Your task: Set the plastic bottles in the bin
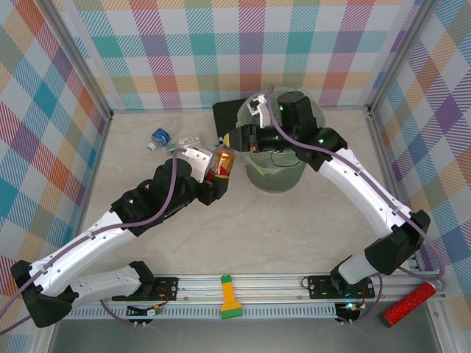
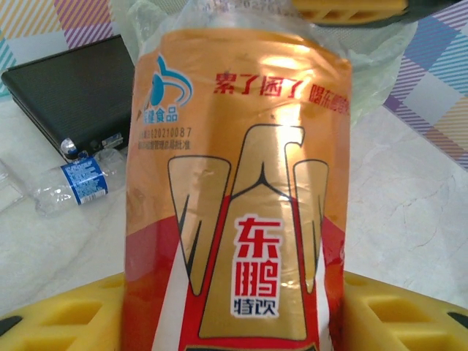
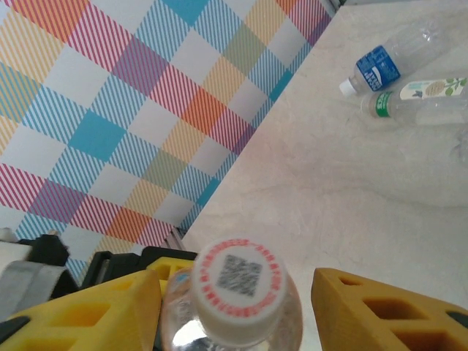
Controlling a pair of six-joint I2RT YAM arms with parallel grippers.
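The pale marbled table (image 1: 294,220) lies between checked walls (image 1: 44,95). On its far side stands the bin (image 1: 278,180), round, grey-green and lined with a thin bag. The left arm (image 1: 110,228) reaches in from the near left corner, and the right arm (image 1: 360,184) bends up from the near right and over the bin's rim. A black slab (image 1: 227,114) lies flat on the table behind the bin, touching its far left side. The left gripper (image 1: 218,170) is clamped on the orange bottle (image 2: 234,183), with its yellow fingers (image 2: 66,322) pressed to the lower body on both sides. It holds the bottle off the table, just left of the bin wall and outside it. The right gripper (image 3: 238,292) meets the same bottle at its top end, and its yellow fingers (image 3: 380,307) flank the clear neck under the white cap (image 3: 240,281). One finger sits against the neck and the other is a sliver away, so I cannot tell whether it has a grip. Three more bottles lie on their sides on the table to the left, close together: the blue-label bottle (image 1: 160,137), the green-banded bottle (image 1: 188,140) and another blue-label one by the black slab. A red cylinder (image 1: 408,304) lies at the near right corner beyond the rail. A yellow-green block (image 1: 229,298) rests on the rail between the arm bases.
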